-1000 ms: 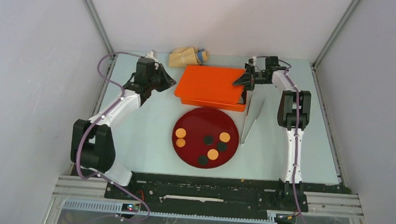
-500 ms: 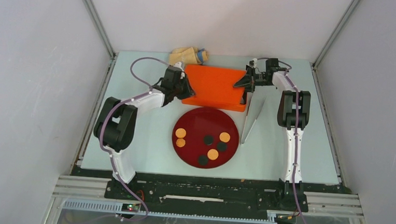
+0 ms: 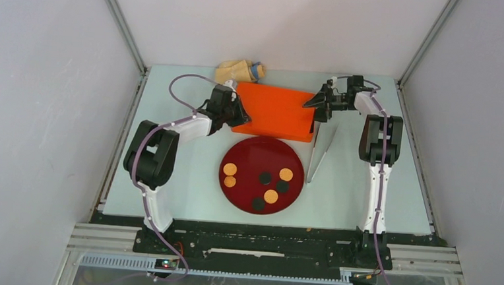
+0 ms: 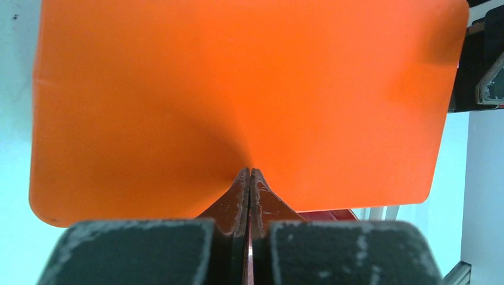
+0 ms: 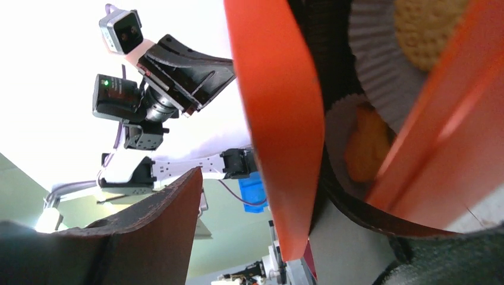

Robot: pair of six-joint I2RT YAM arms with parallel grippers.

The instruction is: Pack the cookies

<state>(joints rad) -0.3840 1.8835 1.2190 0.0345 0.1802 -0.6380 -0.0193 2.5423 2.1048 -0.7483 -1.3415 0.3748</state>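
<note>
Several round orange-tan cookies lie on a dark red plate among three dark discs. Behind the plate stands an orange box under its orange lid. My left gripper is shut and empty, its tips against the lid's left side. At the lid's right edge my right gripper is open, with the lid edge between its fingers and untouched. Through the gap under the lid, more cookies show in white paper liners inside the box.
A pair of silvery metal tongs lies right of the plate and box, below my right gripper. A tan bag with a blue part rests at the back edge behind the box. Enclosure walls stand on both sides.
My left arm swung in from the left until its shut tips met the lid's left side. The right gripper opened, let go of the lid and drew slightly right. The lid now sits lower over the box.
</note>
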